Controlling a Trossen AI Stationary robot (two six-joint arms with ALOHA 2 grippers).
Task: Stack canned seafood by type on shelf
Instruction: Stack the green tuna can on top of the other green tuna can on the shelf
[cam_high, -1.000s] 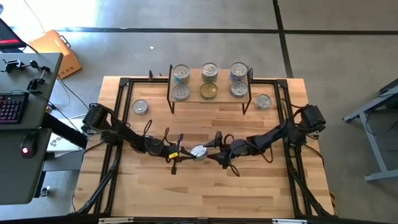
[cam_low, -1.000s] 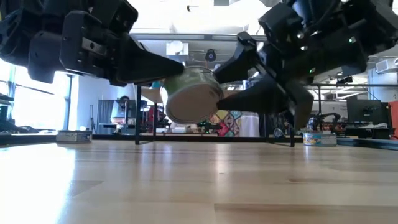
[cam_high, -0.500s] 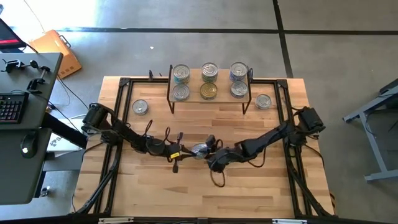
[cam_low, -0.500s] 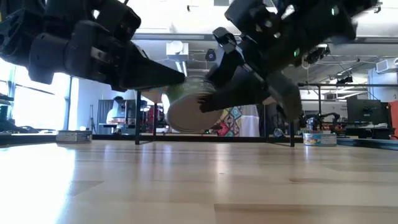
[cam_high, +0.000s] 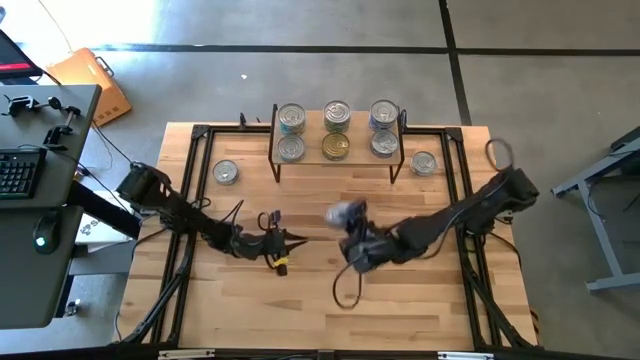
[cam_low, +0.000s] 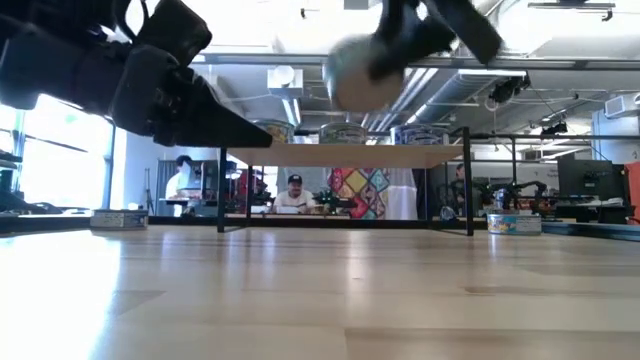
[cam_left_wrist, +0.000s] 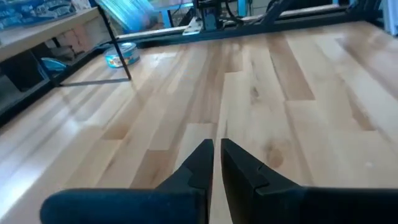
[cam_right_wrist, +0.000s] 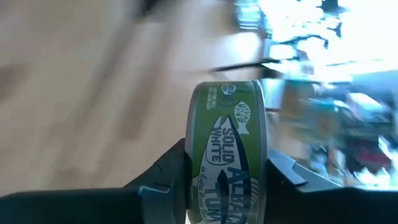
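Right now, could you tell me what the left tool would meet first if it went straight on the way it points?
Probably bare tabletop: the left tool, shut and empty, slants down at the wood. The tin by the shelf leg sits off to one side.

Tabletop (cam_low: 300, 300) – glossy pale wood; held tin (cam_right_wrist: 227, 149) – green paper label.

Even, bright light fills the room, with soft, short shadows under the shelf (cam_high: 337, 150). In the low view, windows and ceiling lamps behind the desk (cam_low: 320, 290) glare white, leaving the near arms as dark shapes. The moving tin (cam_low: 362, 72) is smeared by motion blur there and from above. In the right wrist view, everything behind the tin streaks and washes out.
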